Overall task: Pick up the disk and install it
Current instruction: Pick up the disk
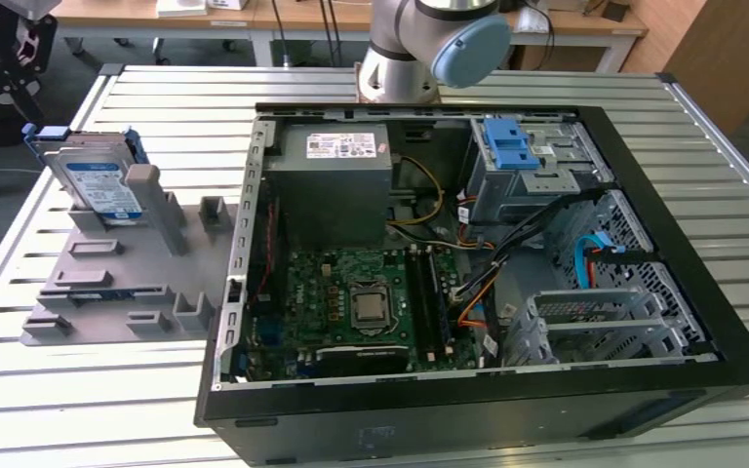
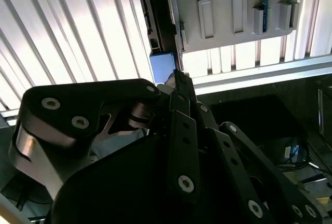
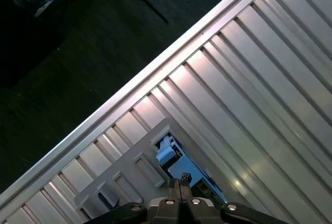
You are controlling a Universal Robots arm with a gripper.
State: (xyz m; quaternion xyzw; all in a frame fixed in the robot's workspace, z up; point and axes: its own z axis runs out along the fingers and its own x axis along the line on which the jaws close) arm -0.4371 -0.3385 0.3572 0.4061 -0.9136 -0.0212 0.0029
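The disk (image 1: 98, 182) stands on edge in a grey holder (image 1: 114, 283) on the slatted table (image 1: 75, 390). In the exterior view it is placed at about nine o'clock from the open computer case (image 1: 479, 409).

In the first wrist view the gripper (image 3: 179, 183) is seen close to the disk's blue bracket (image 3: 167, 154). Its fingers are brought together and nothing is caught between them.

The disk is judged to be stiff, fairly heavy for its size and easily harmed by knocks. Its bare metal faces are likely to be smooth and slippery. A hold across the two flat faces near the upper edge is judged soundest, since the plastic bracket may flex if it alone is pinched.
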